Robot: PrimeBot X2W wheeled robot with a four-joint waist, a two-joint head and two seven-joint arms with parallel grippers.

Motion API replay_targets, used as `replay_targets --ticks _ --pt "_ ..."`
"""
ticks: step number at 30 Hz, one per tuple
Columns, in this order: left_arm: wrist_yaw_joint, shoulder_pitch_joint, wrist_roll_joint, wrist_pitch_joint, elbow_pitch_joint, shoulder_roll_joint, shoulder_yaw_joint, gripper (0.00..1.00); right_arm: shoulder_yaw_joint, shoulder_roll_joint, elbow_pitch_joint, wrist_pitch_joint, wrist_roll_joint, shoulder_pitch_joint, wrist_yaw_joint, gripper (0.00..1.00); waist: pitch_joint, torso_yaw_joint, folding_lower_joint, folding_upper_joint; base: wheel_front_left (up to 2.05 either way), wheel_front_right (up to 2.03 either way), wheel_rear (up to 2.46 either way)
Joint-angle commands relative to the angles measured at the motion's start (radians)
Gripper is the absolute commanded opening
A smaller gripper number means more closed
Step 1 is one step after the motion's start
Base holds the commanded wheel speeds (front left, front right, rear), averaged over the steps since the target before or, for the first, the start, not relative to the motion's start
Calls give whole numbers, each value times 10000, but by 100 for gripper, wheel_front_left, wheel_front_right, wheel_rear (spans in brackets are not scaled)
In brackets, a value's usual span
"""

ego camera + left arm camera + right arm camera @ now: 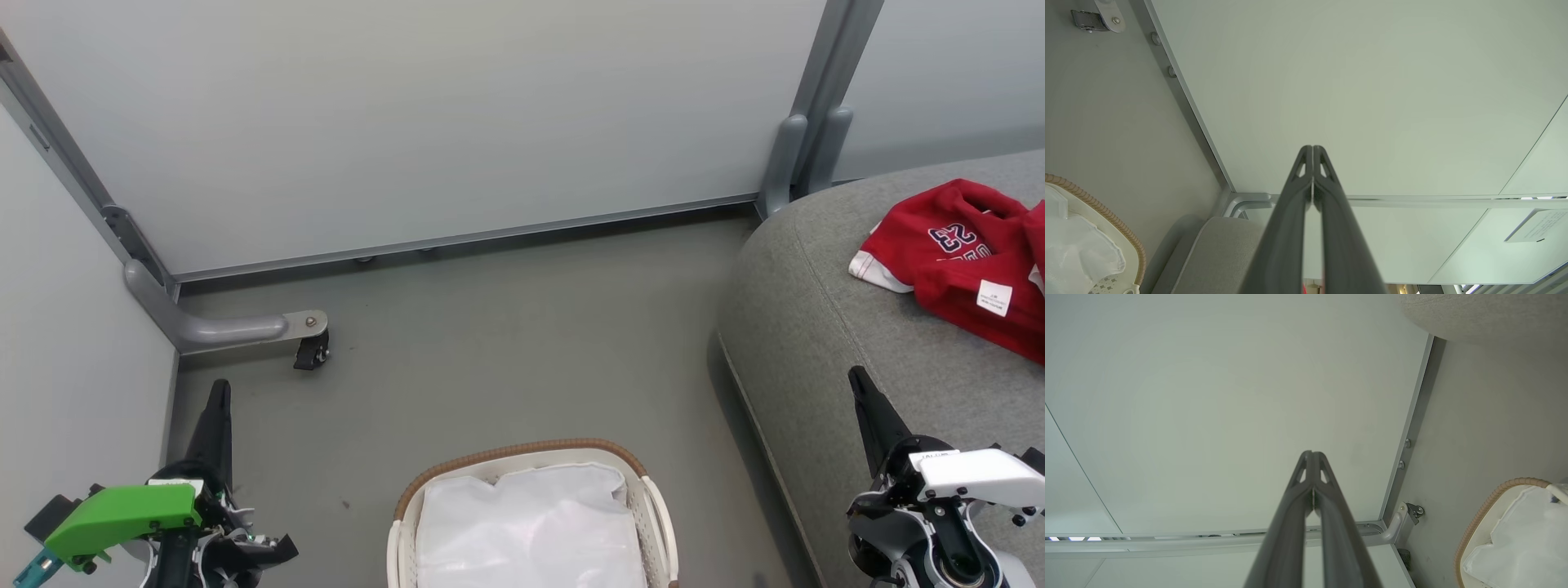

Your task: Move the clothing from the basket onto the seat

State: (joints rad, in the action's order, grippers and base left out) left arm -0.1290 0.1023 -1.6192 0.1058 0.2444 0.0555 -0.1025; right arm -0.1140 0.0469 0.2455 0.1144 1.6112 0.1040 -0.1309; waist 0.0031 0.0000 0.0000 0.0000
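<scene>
The red clothing (pixel 971 265) with the number 23 lies bunched on the grey seat (pixel 824 327) at the right of the head view. The white basket (pixel 531 523) with a brown rim stands on the floor at bottom centre, and inside it I see just the white fabric liner (pixel 526 531). My left gripper (pixel 219 390) is shut and holds nothing, left of the basket near the side wall. My right gripper (pixel 857 377) is shut and holds nothing, over the seat's left part. The wrist views show the left gripper (pixel 1312 148) and the right gripper (pixel 1312 453) with tips pressed together, pointing at the wall panel.
Pale wall panels (pixel 408 122) close the back and the left side. A grey frame foot with a caster (pixel 309 351) sits on the floor at the left corner. A grey post (pixel 804 147) stands behind the seat. Grey floor (pixel 522 343) lies between the basket and the wall.
</scene>
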Motion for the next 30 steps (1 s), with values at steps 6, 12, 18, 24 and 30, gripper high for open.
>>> replay_targets --ticks 6,12,18,24,30 --pt "-32 113 -18 55 -8 34 -59 0 -17 63 -36 34 31 87 3 0 0 0 0 0 0 0 0" --pt "-32 114 -8 63 -6 26 -67 0 -17 63 -35 33 32 87 3 0 0 0 0 0 0 0 0" --pt "-32 115 3 52 -3 20 -74 0 -17 63 -35 33 32 87 3 0 0 0 0 0 0 0 0" --pt "-32 115 12 62 -7 14 -80 0 -16 61 -35 33 32 87 3 0 0 0 0 0 0 0 0" --pt "-32 116 22 70 -4 11 -84 0 -16 61 -35 32 33 86 3 0 0 0 0 0 0 0 0"
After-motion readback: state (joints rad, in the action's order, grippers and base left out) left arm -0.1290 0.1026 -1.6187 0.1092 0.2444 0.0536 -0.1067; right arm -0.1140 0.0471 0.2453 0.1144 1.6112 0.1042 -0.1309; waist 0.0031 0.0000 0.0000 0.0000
